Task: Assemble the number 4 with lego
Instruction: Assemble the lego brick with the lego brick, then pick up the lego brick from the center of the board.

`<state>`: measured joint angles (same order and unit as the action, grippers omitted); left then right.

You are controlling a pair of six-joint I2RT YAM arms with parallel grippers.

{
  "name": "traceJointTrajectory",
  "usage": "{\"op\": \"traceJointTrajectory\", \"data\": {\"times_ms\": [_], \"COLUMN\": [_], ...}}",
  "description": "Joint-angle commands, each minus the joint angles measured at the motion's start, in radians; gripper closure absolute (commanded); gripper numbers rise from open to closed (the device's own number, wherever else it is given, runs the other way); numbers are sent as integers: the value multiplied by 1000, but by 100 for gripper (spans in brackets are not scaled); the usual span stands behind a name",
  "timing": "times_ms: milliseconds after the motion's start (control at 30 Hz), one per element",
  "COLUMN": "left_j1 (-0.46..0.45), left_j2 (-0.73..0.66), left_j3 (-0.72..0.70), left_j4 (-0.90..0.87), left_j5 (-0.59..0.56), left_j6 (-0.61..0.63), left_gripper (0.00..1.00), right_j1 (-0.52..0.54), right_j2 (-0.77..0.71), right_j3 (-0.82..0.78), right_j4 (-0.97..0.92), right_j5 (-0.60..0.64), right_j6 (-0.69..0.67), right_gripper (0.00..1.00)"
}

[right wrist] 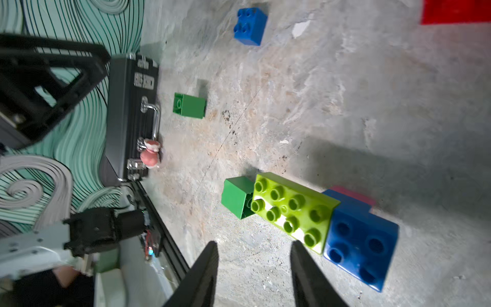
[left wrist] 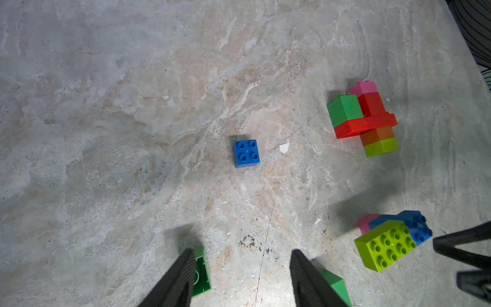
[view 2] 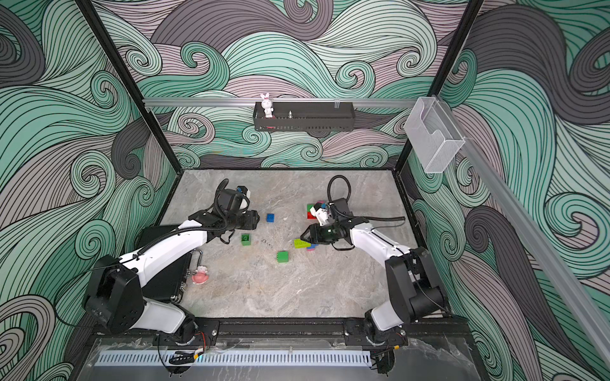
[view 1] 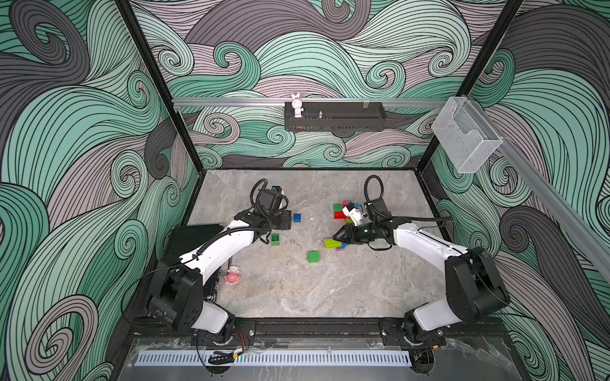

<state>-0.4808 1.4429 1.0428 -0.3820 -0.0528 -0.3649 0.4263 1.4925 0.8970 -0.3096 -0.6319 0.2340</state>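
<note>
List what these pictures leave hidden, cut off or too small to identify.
- Assembled brick cluster: both top views, right arm's wrist covers part.
- Pink brick: right wrist view, blue brick covers most.
- Green brick: left wrist view, left end effector finger and frame edge hide most.
- Small object on black shelf: top views, too small.

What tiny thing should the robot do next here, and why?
Probably shift the right end effector sideways over the lime brick and close on it. Its jaws stand open with nothing between them, the brick lies just beside them, and it sits apart from the stacked figure that it may belong to.
</note>
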Motion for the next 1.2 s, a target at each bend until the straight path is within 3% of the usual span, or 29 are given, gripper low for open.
{"op": "traceJointTrajectory", "data": {"times_ms": [0, 233, 300, 333, 533, 767, 1167], "left_j1": [23, 109, 126, 134, 177, 252, 271], "left_j2": [-41, -157, -199, -218, -297, -340, -251], "left_j3": [-8, -111, -146, -163, -230, -315, -300], "left_j4": [-96, -108, -97, -91, -98, -69, -116], "left_j5": [-10, 101, 122, 133, 209, 313, 453], "left_j6": [-86, -184, -184, -186, -200, -234, -197], "left_gripper": [37, 18, 4, 1, 1, 1, 5], "right_j1": [137, 345, 374, 385, 438, 449, 457], "right_j2": [-54, 8, 44, 66, 229, 351, 354], "right_j3": [-1, 37, 66, 81, 197, 284, 283], "right_j4": [-31, -85, -124, -145, -256, -257, -182], "right_j5": [130, 329, 382, 405, 519, 548, 552], "right_j6": [-232, -558, -644, -686, -881, -929, -1013], "right_gripper": [47, 31, 28, 27, 21, 19, 22]}}
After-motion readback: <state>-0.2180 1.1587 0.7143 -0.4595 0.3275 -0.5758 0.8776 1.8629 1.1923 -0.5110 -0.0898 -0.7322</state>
